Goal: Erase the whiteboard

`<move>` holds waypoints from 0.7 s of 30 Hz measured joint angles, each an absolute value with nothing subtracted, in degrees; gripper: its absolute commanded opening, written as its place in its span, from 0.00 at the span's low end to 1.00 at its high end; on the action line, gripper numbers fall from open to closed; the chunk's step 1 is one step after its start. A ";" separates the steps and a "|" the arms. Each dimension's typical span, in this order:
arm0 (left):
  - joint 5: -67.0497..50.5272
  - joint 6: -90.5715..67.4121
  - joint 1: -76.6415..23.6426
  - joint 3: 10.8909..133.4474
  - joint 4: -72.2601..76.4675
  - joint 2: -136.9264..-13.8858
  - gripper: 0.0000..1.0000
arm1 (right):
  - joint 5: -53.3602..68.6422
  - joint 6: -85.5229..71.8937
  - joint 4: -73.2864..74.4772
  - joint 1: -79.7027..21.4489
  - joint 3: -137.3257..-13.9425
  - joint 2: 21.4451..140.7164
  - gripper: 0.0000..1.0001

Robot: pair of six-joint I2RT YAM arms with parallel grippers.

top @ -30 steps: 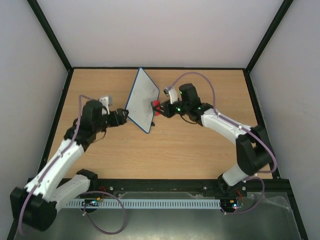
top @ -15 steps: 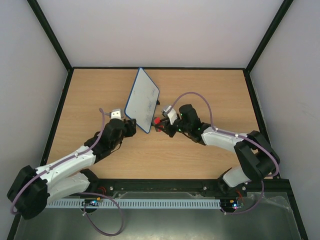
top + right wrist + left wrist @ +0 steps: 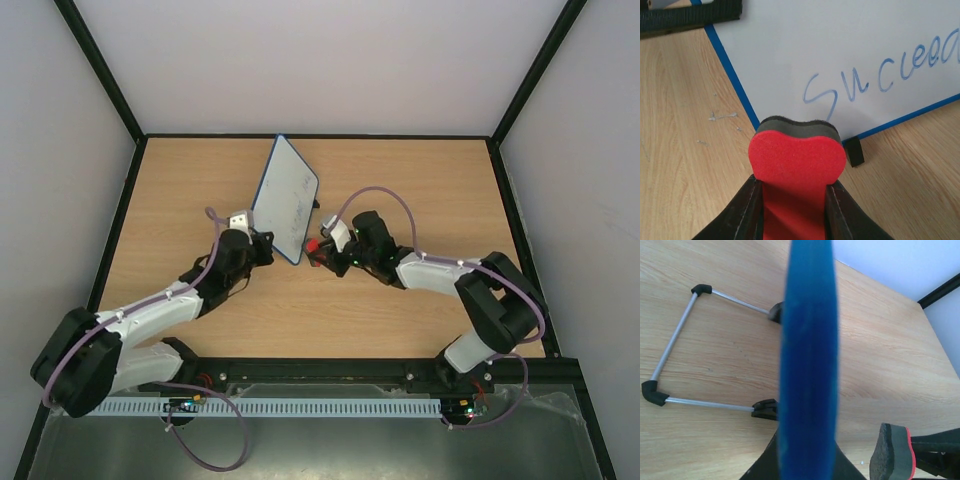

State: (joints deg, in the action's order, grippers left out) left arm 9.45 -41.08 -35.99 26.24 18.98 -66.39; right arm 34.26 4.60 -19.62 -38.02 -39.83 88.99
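The whiteboard (image 3: 290,198) stands tilted on its wire stand, its blue rim (image 3: 807,355) edge-on in the left wrist view. My left gripper (image 3: 264,243) (image 3: 807,462) is shut on the rim at the board's near corner, one black jaw on each side. Blue handwriting (image 3: 880,75) runs across the white face (image 3: 840,35). My right gripper (image 3: 318,250) (image 3: 793,194) is shut on a red eraser (image 3: 797,159) with a dark felt face (image 3: 891,454), held just off the board's lower edge beside a black foot (image 3: 855,151).
The stand's metal rod frame (image 3: 674,337) lies on the wooden table (image 3: 400,180) behind the board. Black-framed walls close in the table at the back and both sides. A cable rail (image 3: 320,408) runs along the near edge.
My left arm swung from the board's left side to its near corner and closed on the rim. My right arm drew the eraser off the board's face, down towards its lower edge.
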 measured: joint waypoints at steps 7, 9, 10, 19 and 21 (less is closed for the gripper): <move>-4.80 -36.58 -26.30 26.33 17.15 -65.21 0.02 | 31.90 8.05 -22.94 -38.33 -40.03 90.85 0.02; -7.75 -34.74 -24.91 26.41 15.46 -64.47 0.02 | 31.42 8.62 -23.88 -38.70 -40.64 92.01 0.02; -8.88 -33.95 -24.43 26.50 14.72 -64.23 0.02 | 31.14 8.82 -24.43 -39.09 -41.30 92.90 0.02; -14.24 -31.38 -23.44 26.00 10.76 -61.32 0.02 | 28.77 9.74 -30.22 -44.93 -43.38 95.66 0.02; -15.05 -30.92 -23.44 26.00 9.80 -60.73 0.02 | 27.77 10.20 -32.82 -46.00 -43.13 96.18 0.02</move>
State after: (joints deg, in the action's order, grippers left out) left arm -15.05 -30.92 -23.44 26.00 9.80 -60.73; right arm 27.77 10.20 -32.82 -46.00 -43.13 96.18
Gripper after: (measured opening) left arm 0.031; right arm 0.227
